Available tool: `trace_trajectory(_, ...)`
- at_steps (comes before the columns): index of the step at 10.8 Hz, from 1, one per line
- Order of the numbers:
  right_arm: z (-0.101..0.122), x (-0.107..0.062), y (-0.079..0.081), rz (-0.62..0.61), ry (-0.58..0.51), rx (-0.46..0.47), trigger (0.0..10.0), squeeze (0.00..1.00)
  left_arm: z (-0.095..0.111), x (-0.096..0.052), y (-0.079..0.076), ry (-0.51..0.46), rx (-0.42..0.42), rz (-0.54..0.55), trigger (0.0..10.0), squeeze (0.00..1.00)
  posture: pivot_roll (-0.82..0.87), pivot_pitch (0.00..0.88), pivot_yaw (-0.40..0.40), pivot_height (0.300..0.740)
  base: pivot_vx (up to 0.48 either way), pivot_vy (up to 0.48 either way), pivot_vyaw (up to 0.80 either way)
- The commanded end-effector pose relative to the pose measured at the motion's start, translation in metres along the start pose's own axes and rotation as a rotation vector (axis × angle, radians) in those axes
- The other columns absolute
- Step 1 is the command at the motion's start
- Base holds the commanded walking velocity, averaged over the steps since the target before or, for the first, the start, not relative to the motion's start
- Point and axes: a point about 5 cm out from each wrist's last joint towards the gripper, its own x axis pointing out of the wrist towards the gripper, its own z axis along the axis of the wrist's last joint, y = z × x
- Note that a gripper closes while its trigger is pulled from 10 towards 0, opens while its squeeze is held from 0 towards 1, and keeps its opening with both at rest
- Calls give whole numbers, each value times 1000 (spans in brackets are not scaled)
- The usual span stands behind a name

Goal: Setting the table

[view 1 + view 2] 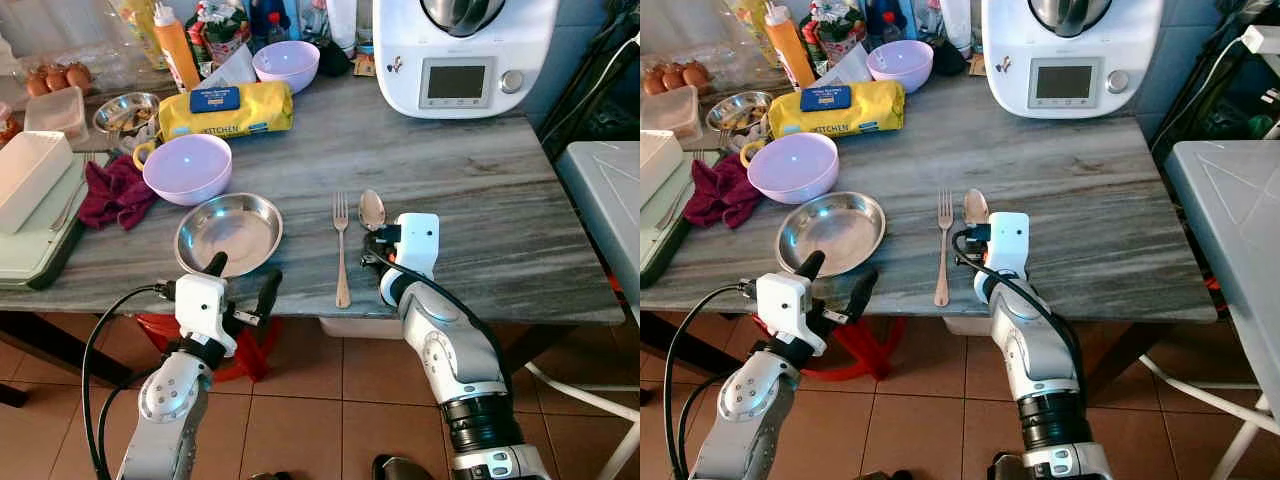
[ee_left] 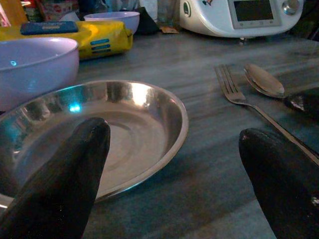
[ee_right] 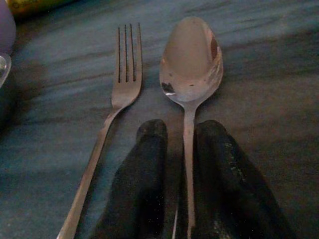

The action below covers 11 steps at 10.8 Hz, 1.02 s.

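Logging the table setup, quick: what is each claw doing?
Left claw: open, holding nothing, by the steel plate.
Right claw: closed on the spoon handle.

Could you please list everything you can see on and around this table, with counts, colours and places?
Steel plate: 1, silver, near table edge.
Fork: 1, silver, right of the plate.
Spoon: 1, silver, beside the fork, handle between the right gripper's fingers.
Bowls: 2, lilac, one behind the plate, one at the back.
Wipes pack: 1, yellow, behind the near bowl.
Cloth: 1, maroon, left of the bowl.
Kitchen machine: 1, white, back right.
Sauce bottle: 1, orange, back left.
Table: 1, grey marble.
Left gripper: open, at the plate's near rim.
Right gripper: shut on the spoon.
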Motion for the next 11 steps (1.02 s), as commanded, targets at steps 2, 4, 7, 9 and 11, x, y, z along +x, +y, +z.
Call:
trace_trajectory(2,-26,-4,-6,-36,116,19,10000,1000,-2,-2,1,14,-1,0,10000,0,-66,167,89,740,0,0,0)
trace_trajectory(4,-8,-7,-11,-54,22,-22,10000,1000,-1,-2,1,10,0,-4,10000,0,-64,161,85,740,0,0,0)
trace_trajectory(7,23,-20,-15,-60,-163,-122,10000,1000,0,-2,6,3,6,2,10000,0,-62,149,86,740,0,0,0)
trace_trajectory(9,42,-30,-14,-59,-251,-137,10000,1000,0,-2,6,1,8,-1,10000,0,-66,145,91,740,0,0,0)
trace_trajectory(11,56,-40,-19,-89,-347,-185,10000,1000,3,1,5,-10,11,-12,10000,0,-74,145,93,740,0,0,0)
